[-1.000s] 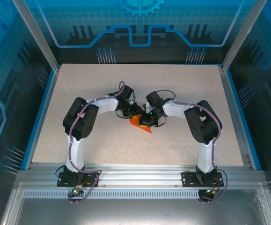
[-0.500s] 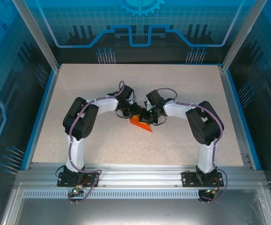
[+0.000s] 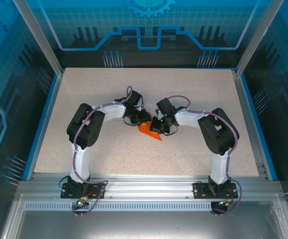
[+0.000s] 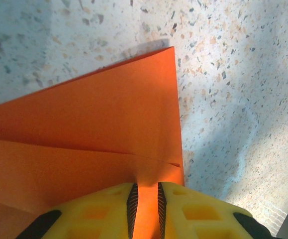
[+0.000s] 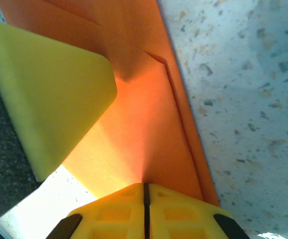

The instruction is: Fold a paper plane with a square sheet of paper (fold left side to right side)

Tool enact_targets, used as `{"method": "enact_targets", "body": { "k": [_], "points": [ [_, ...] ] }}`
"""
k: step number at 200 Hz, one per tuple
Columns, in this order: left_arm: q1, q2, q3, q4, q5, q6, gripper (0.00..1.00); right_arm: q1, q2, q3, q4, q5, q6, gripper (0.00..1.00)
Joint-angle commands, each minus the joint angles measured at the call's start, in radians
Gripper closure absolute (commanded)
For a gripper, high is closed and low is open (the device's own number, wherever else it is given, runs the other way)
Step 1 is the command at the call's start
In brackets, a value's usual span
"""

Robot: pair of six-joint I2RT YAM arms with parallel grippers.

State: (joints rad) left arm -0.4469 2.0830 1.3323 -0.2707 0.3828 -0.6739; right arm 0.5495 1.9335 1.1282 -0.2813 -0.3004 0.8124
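The left tool presses down on the folded orange paper with part-open fingers. The sheet lies on the speckled worktop between the two tools, and the right tool - jaws pressed together - presses on the folded paper just beside its partner.

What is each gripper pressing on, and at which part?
Both press on the orange paper: the left gripper holds down its folded layers near a corner, the right gripper slides along the folded surface.
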Motion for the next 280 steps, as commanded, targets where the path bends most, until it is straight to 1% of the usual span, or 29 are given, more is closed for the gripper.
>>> {"method": "enact_targets", "body": {
  "k": [1, 75, 145, 149, 198, 246, 280],
  "points": [
    [0.015, 0.054, -0.019, -0.012, -0.055, 0.011, 0.76, -0.006, -0.011, -0.06, -0.173, 0.055, -0.004, 0.92],
    [0.015, 0.057, -0.017, -0.01, -0.057, 0.011, 0.76, -0.012, -0.093, -0.153, -0.227, 0.076, -0.044, 0.91],
    [0.015, 0.058, -0.013, -0.016, -0.059, 0.014, 0.76, -0.072, -0.16, -0.243, -0.21, 0.06, -0.054, 0.91],
    [0.014, 0.057, -0.014, -0.017, -0.06, 0.014, 0.76, -0.076, -0.164, -0.27, -0.211, 0.057, -0.055, 0.91],
    [0.015, 0.06, -0.008, -0.024, -0.062, 0.016, 0.76, -0.116, -0.204, -0.345, -0.205, 0.044, -0.068, 0.91],
    [0.015, 0.054, -0.004, -0.03, -0.063, 0.017, 0.76, -0.134, -0.199, -0.37, -0.196, 0.034, -0.082, 0.91],
    [0.011, -0.012, 0.009, -0.022, -0.035, 0.015, 0.75, -0.135, -0.186, -0.36, -0.196, 0.04, -0.085, 0.91]
  ]
}}
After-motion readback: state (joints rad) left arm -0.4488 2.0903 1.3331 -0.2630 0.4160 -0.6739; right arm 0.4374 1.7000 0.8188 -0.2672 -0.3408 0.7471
